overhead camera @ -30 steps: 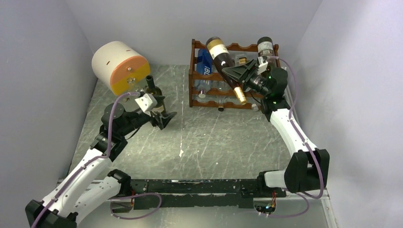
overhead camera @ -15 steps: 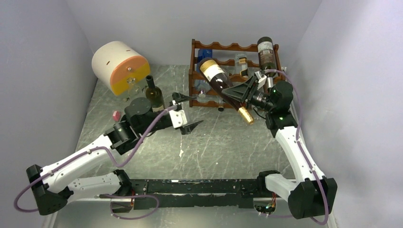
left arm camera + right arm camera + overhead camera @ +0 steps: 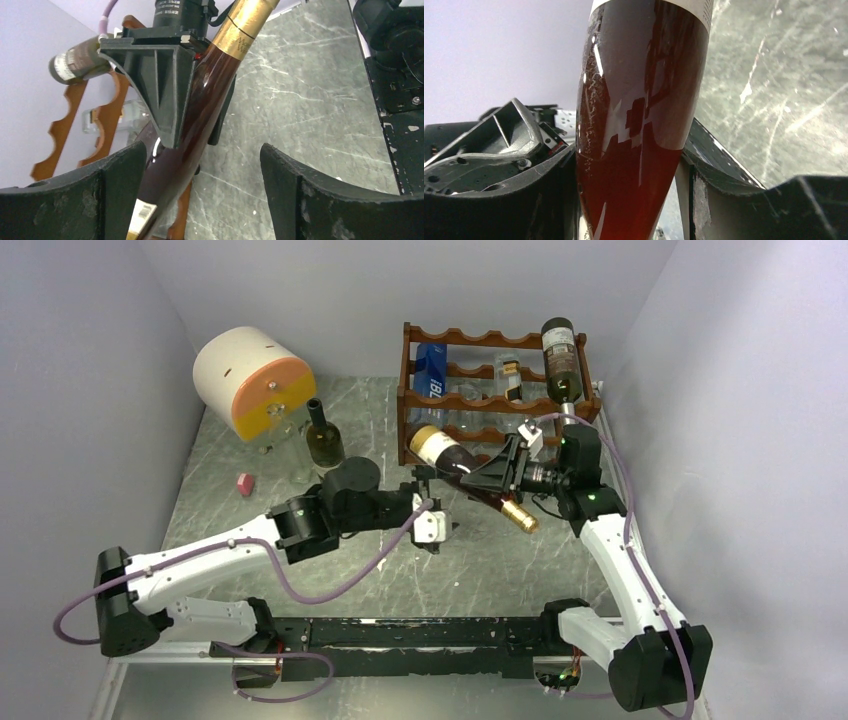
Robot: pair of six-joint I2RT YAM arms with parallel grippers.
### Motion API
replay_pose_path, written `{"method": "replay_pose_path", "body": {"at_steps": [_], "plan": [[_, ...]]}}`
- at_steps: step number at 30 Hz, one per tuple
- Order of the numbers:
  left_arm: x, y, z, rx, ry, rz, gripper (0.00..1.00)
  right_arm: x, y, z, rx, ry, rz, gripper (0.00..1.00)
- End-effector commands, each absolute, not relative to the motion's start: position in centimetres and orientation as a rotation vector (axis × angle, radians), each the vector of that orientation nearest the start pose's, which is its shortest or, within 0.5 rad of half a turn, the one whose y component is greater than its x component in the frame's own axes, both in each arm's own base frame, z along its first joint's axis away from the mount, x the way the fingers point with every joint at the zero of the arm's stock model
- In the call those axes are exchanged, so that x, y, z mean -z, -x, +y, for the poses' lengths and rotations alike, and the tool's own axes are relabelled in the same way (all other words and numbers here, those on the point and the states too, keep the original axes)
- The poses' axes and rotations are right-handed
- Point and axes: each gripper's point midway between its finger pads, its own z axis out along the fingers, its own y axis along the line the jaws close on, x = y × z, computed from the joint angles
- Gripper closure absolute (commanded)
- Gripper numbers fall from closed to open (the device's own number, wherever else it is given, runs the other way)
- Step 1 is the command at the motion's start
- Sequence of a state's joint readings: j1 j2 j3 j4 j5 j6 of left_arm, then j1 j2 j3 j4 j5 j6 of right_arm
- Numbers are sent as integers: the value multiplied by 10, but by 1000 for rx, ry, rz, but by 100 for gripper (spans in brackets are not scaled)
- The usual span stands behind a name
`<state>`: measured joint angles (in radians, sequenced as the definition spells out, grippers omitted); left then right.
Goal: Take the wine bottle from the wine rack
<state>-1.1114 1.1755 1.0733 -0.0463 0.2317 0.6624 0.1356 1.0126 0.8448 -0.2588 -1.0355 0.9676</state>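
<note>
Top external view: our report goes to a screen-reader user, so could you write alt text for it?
From above, the right tool grips a dark wine bottle slanted in front of the wine rack, gold-capped neck toward the near edge, while the open left tool reaches toward it. A second bottle stands upright on the marbled table.

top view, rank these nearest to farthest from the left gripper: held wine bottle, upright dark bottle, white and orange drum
1. held wine bottle, just right of the left gripper
2. upright dark bottle, back left
3. white and orange drum, far back left
</note>
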Motion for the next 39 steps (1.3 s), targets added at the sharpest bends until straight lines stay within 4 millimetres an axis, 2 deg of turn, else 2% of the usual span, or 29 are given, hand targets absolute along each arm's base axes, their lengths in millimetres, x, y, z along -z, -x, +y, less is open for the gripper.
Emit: {"method": "replay_pose_path", "body": {"at_steps": [1, 6, 10, 15, 21, 23, 26, 28, 32, 37, 39], "plan": [[-310, -168, -390, 556, -1449, 948, 12, -306, -191, 210, -1681, 299, 2054, 100], [-272, -181, -398, 518, -1443, 991, 9, -278, -180, 221, -1656, 355, 2182, 100], [-242, -197, -406, 454, -1494, 1086, 11, -251, -174, 228, -1621, 375, 2287, 100], [-210, -203, -411, 480, -1519, 1158, 12, -243, -172, 230, -1617, 405, 2290, 100], [-194, -206, -418, 533, -1499, 1175, 15, -235, -170, 227, -1548, 501, 2356, 100], [-190, -206, -423, 553, -1491, 1184, 17, -226, -168, 226, -1523, 514, 2392, 100], [-185, -212, -427, 559, -1444, 1200, 22, -226, -170, 230, -1487, 544, 2412, 100], [-181, -213, -429, 578, -1401, 1209, 24, -219, -169, 232, -1479, 548, 2453, 97], [-176, -219, -423, 575, -1301, 1252, 37, -209, -167, 236, -1468, 559, 2521, 89], [-169, -226, -411, 546, -1214, 1302, 49, -210, -173, 244, -1479, 527, 2523, 58], [-168, -229, -399, 511, -1167, 1307, 51, -209, -176, 248, -1505, 492, 2528, 52]]}}
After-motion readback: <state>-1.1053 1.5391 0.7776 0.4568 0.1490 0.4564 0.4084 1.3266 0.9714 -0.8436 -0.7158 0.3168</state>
